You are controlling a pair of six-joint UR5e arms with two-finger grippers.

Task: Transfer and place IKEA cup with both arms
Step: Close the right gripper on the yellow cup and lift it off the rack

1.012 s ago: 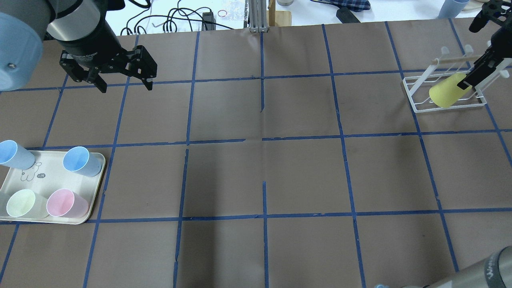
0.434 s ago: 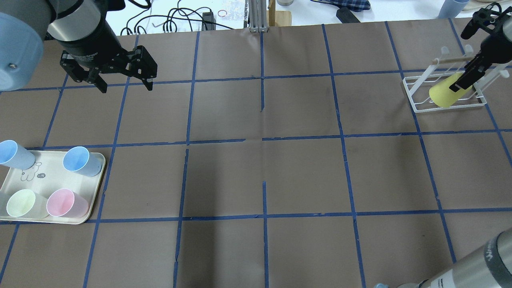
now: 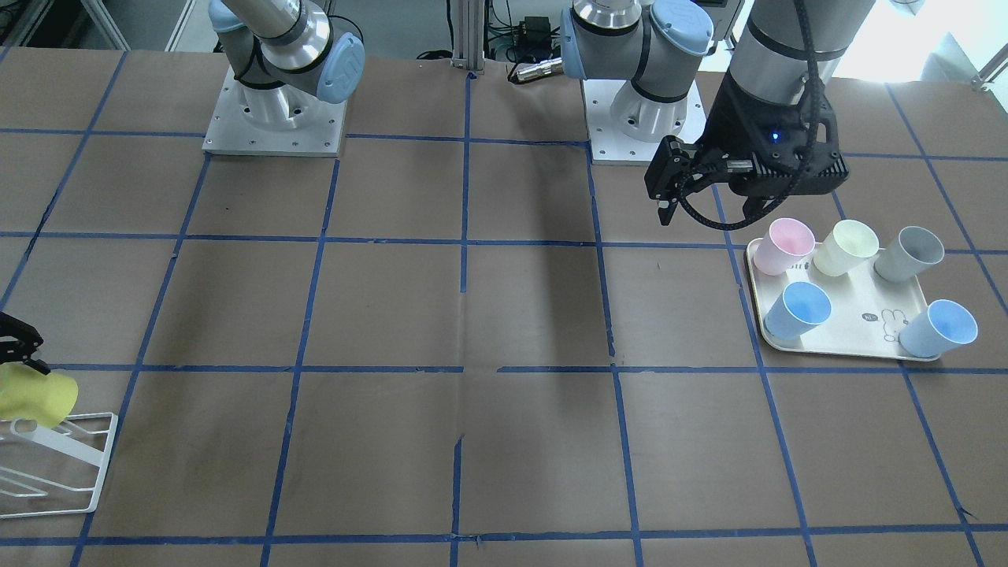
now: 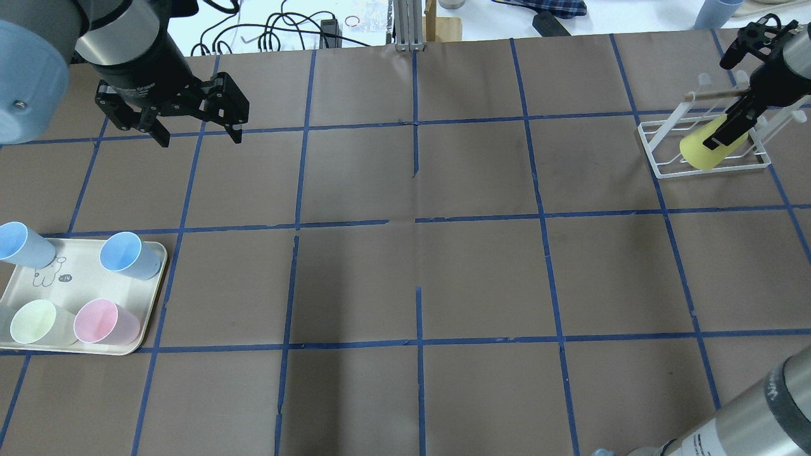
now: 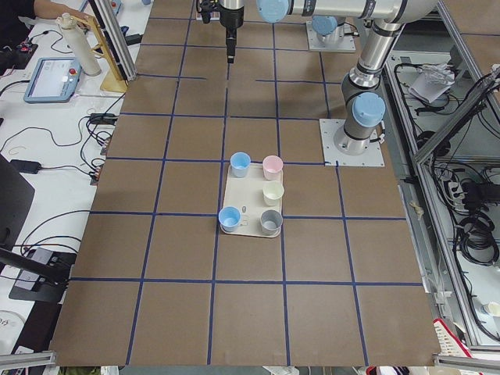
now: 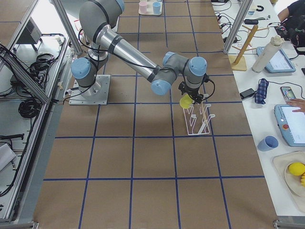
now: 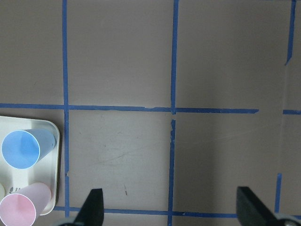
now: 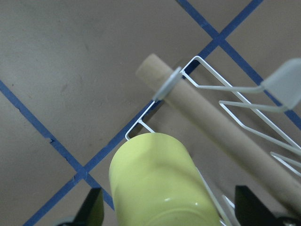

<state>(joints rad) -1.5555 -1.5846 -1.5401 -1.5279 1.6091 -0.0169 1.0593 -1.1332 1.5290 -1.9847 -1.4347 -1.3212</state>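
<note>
Right gripper [image 8: 171, 212] straddles tilted IKEA cup [image 8: 157, 179], apparently unclamped.

Under the left claw [image 4: 199, 136] and the right claw [image 8: 167, 207] lay one long table [image 4: 481, 272] covered in brown paper and marked into squares by blue tape lines [image 4: 538, 215]. Beyond both claws, past the table's far edge, ran a white bench [image 6: 259, 167]. Ahead of the left claw it was strewn with black cables [image 4: 279, 28], and an aluminium post [image 4: 405, 25] rose beside them. Ahead of the right claw the bench carried a wooden stand [image 6: 243, 45] and a blue-edged tablet [image 6: 279, 59]. Well behind the claws, aluminium framing [image 6: 19, 71] stood around loose cables [image 6: 28, 107]. The light was bright and even, with white glare [image 3: 937, 39] behind the left claw.
</note>
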